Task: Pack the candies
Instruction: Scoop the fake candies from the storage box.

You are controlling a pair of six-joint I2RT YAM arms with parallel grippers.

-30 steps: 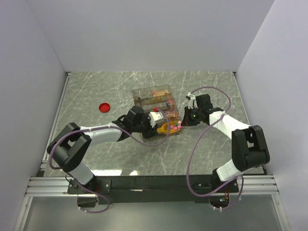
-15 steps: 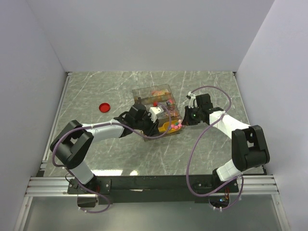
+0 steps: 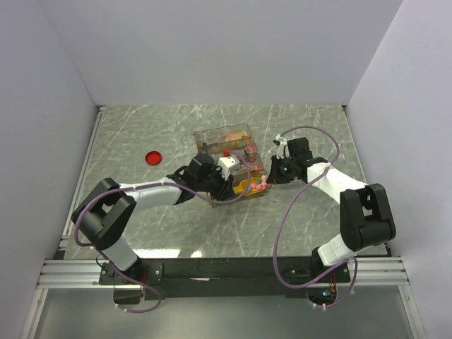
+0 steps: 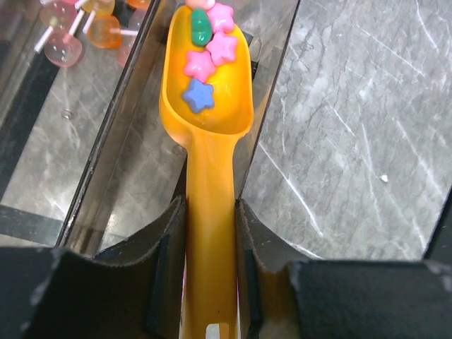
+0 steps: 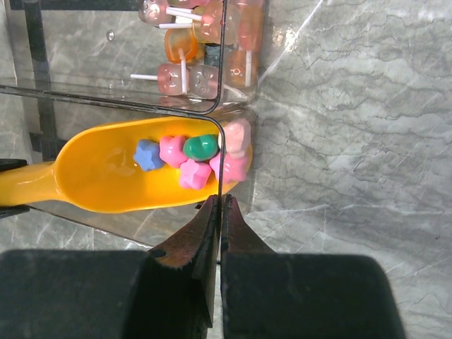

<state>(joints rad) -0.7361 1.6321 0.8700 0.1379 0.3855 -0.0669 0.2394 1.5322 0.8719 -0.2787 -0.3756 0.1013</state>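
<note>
Scooping: left gripper (image 4: 210,212) pinches the scoop (image 4: 212,159) by its handle; candies (image 4: 205,60) sit in its bowl, ahead of the fingers (image 4: 168,240). Right gripper (image 5: 220,208), pressed together, pinches the box (image 5: 106,97) wall. Next, probably: lift level.

No text, label or number is readable. The scoop (image 4: 210,212), candies (image 4: 196,65) and clear box (image 3: 206,138) are unmarked.

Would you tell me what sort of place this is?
Probably a robotics lab test cell: plain white walls box in a marble-patterned table, with aluminium rails at its near edge.
</note>
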